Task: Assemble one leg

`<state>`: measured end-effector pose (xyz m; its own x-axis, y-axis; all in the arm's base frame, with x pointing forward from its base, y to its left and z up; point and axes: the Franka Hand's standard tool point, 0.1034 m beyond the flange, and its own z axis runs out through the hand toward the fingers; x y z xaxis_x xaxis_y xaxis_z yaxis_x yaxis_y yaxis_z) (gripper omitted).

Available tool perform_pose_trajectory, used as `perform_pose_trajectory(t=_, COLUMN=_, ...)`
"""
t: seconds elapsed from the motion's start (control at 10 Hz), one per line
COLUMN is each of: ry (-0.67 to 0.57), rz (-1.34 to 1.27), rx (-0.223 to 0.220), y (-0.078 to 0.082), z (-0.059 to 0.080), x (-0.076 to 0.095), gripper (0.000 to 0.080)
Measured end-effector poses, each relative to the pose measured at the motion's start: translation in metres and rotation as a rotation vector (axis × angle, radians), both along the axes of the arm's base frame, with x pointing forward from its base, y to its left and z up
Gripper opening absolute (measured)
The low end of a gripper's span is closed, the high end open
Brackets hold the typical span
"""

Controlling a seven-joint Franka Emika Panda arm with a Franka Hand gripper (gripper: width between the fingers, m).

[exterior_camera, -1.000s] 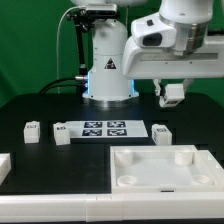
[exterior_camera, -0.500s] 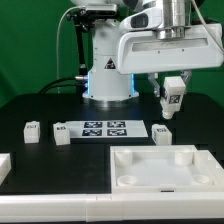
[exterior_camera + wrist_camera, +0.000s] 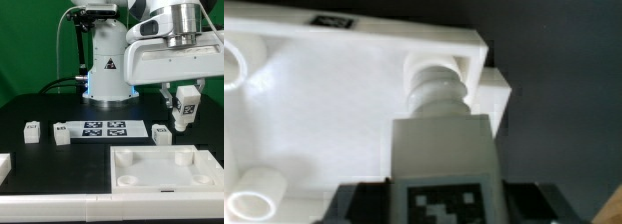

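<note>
My gripper [image 3: 184,104] is shut on a white leg [image 3: 184,110] with a black-and-white tag on its face. It holds the leg in the air above the far right corner of the large white tray-like piece [image 3: 160,168]. In the wrist view the held leg [image 3: 445,150] points down toward the tray piece [image 3: 331,110], its tip near a corner. Three more legs lie on the black table: one [image 3: 161,133] below the gripper and two at the exterior view's left [image 3: 32,131] [image 3: 62,133].
The marker board [image 3: 104,128] lies at the table's middle, in front of the robot base [image 3: 108,60]. A white part [image 3: 4,168] sits at the exterior view's left edge.
The gripper with the leg has moved toward the exterior view's right and lower, closer to the tray piece. The leg has tilted more upright.
</note>
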<state>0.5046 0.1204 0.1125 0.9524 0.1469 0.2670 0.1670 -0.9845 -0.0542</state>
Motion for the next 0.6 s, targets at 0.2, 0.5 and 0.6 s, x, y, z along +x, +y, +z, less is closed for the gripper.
perform_pose_trajectory(t=0.2, ry=-0.008, rz=0.016, rx=0.004, y=0.0069, z=0.0002, x=0.0189, gripper=0.0287)
perform_pose_trajectory(t=0.5, ry=-0.012, rz=0.023, rx=0.005, y=0.0101, z=0.0010, x=0.0177, gripper=0.0287)
perform_pose_trajectory(t=0.6, ry=-0.059, rz=0.021, rx=0.016, y=0.0108, z=0.0022, x=0.0200, gripper=0.0287)
